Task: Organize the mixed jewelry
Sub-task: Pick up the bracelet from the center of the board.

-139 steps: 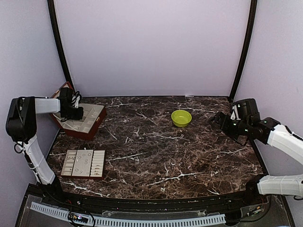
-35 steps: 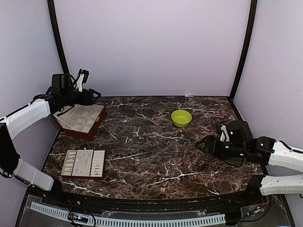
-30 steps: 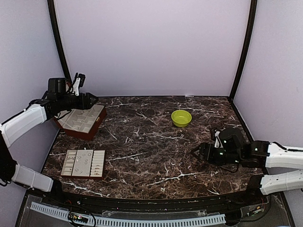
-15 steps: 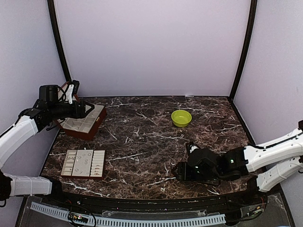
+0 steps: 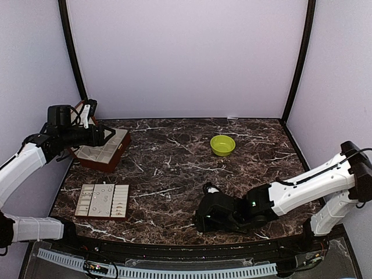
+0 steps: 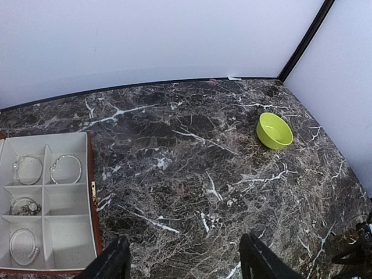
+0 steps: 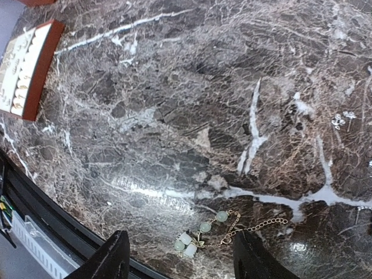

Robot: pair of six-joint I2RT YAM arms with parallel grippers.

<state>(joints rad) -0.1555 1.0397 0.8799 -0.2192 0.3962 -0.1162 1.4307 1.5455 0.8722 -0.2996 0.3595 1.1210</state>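
A beaded bracelet [image 7: 228, 229] with pale green beads and a thin gold chain lies on the marble near the table's front edge. My right gripper [image 7: 183, 263] hovers over it, open, with the bracelet on the table between its fingers [image 7: 114, 259] and untouched. Small silvery studs [image 7: 343, 118] lie further right. Several silver bangles [image 6: 65, 168] rest in compartments of the reddish-brown box [image 6: 92, 197]. My left gripper [image 6: 183, 266] hangs open above that box, holding nothing. In the top view the right gripper [image 5: 203, 221] is at front centre and the left gripper [image 5: 103, 135] is over the box [image 5: 100, 150].
A lime green bowl [image 5: 222, 145] stands at the back right of centre. The cream compartment tray [image 5: 103, 201] with small pieces sits at the front left, its end visible in the right wrist view [image 7: 24, 68]. The black table rim [image 7: 35, 203] runs close below the right gripper.
My right arm swung from the right side across to the front centre, and its jaws narrowed somewhat. My left arm rose from the box, then held still.
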